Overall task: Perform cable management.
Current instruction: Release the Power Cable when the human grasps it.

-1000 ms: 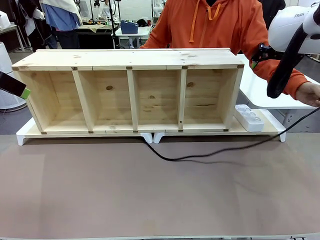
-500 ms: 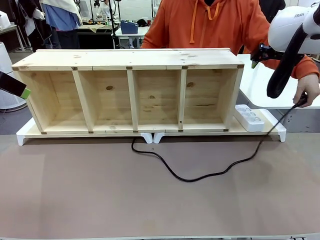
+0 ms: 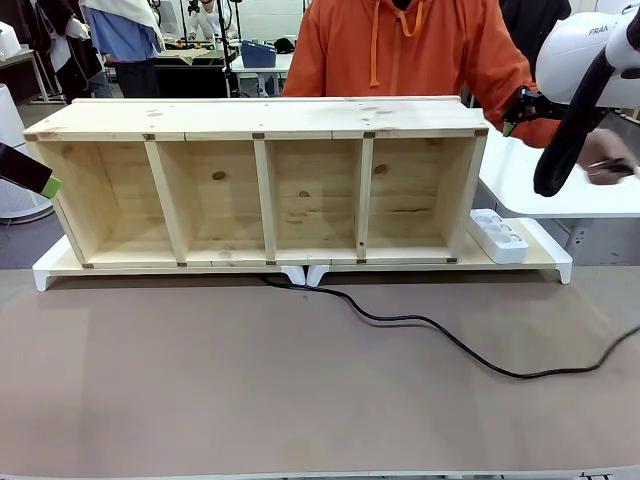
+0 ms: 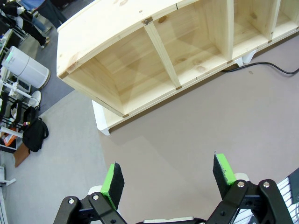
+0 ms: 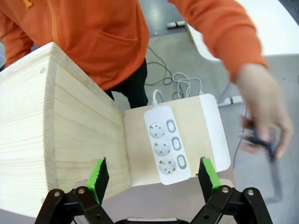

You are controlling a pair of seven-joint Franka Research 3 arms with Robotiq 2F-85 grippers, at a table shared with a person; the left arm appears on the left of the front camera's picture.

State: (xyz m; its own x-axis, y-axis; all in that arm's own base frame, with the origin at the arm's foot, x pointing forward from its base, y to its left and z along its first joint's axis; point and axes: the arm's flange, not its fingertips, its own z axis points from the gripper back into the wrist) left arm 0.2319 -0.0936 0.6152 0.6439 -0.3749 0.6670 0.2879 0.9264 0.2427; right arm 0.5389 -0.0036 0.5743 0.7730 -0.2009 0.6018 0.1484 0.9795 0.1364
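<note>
A glossy black cable (image 3: 440,335) snakes across the brown tabletop (image 3: 200,390) below the 4-bay pine shelf (image 3: 265,185); both the left gripper (image 4: 168,179) and right gripper (image 5: 154,179) gape wide, empty.

The white robot arm (image 3: 585,45) at the top right of the front view has dark letters on it. They read "FRAN", and the arm's curve hides the rest. No other words or numbers can be read.
</note>
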